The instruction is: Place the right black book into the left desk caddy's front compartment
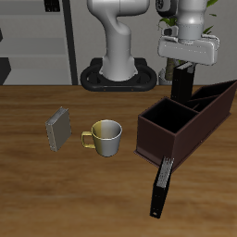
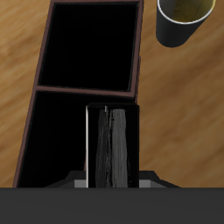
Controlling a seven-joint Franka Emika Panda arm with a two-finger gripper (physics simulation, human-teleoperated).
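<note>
My gripper [image 1: 182, 67] is shut on the right black book [image 1: 181, 85], which hangs upright just above the left desk caddy [image 1: 172, 139]. That caddy is a long maroon-brown box with more than one divider. In the wrist view the book [image 2: 112, 144] points down at the caddy [image 2: 87, 88], its lower end close to a divider, over the compartment farther from the mug. The compartment nearer the table's front edge [image 2: 92, 44] shows dark and open beyond the divider.
A slimmer black book with a pale edge [image 1: 162, 185] stands just in front of the caddy's front end. A white-and-yellow mug [image 1: 105, 137] stands beside the caddy, also seen as the mug [image 2: 184, 17]. A small grey book [image 1: 59, 130] stands past the mug.
</note>
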